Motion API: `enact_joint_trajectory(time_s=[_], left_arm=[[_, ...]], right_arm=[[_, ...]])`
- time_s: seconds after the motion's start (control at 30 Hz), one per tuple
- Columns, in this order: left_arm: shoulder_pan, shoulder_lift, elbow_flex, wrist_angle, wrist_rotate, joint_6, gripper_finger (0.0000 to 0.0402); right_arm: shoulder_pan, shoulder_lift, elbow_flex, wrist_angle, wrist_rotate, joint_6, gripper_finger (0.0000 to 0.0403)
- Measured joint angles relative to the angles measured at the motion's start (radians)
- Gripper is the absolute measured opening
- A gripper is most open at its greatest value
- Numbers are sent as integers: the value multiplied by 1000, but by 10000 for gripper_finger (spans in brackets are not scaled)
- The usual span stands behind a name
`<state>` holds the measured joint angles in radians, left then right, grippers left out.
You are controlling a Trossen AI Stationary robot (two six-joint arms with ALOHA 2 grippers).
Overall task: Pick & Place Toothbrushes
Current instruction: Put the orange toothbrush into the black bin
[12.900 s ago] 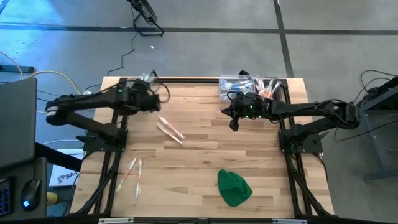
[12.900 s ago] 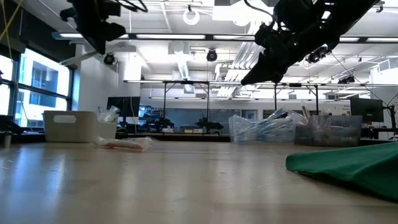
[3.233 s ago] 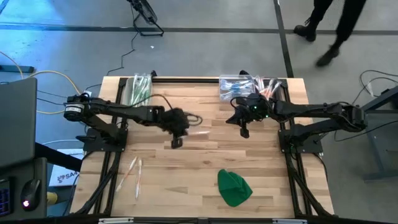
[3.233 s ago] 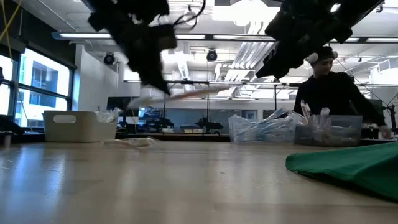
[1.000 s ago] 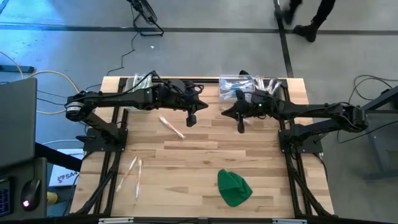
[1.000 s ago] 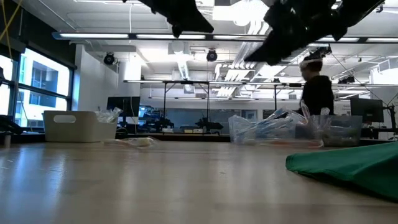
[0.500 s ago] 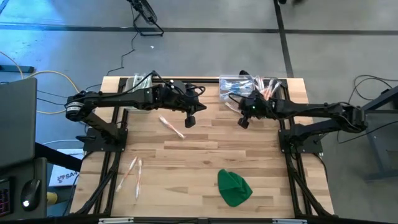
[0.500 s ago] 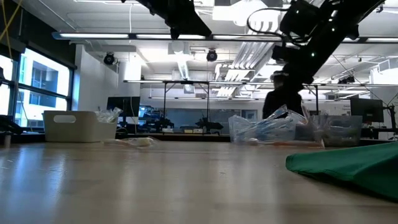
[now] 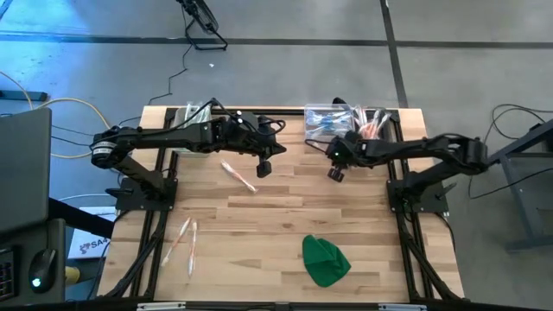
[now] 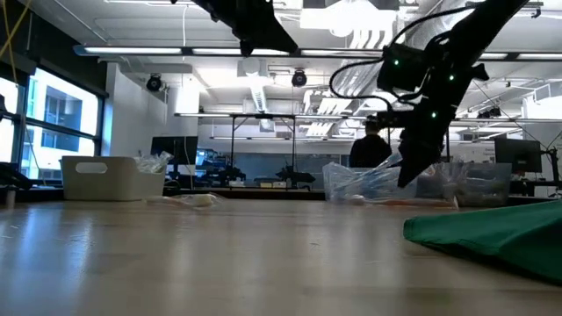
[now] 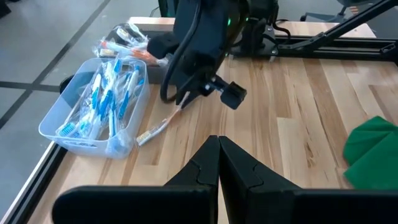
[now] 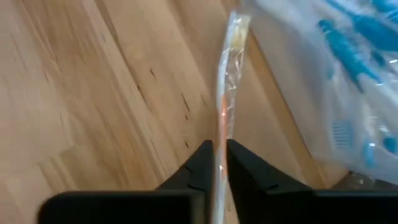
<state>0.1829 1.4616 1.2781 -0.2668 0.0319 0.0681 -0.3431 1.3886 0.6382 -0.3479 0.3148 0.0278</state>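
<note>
Right now R pincer (image 12: 215,163) reaches for orange toothbrush (image 12: 228,93) beside clear bin (image 11: 57,121) w/ blue toothbrushes (image 11: 102,99)

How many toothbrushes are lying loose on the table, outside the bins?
4 toothbrushes: one mid-table, two together near the left edge. The fourth lies under the right gripper's fingers beside the bins; more may be hidden.

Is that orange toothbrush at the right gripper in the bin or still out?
Out: the orange toothbrush lies beside the clear bin, below the right gripper's jaws.

Bright overhead ceiling lights; right wrist view blurred close-up.
</note>
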Motion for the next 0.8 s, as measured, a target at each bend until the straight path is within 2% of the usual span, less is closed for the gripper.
enact_joint_trajectory(time_s=[0.3,0.43,0.53,0.6,0.7,0.8], left_arm=[[0,0,0,1,0,3,0],[0,0,0,0,2,3,0],[0,0,0,-6,2,3,0],[0,0,0,-7,2,3,0],[0,0,0,-19,2,2,0],[0,0,0,-29,2,2,0]], right_arm=[[0,117,0,6,-3,-5,192],[-10,162,5,18,4,-6,243],[-32,180,7,28,-30,-7,256],[-56,180,7,34,-104,-5,252],[-97,181,6,39,-220,0,229],[-137,183,6,36,-290,1,200]])
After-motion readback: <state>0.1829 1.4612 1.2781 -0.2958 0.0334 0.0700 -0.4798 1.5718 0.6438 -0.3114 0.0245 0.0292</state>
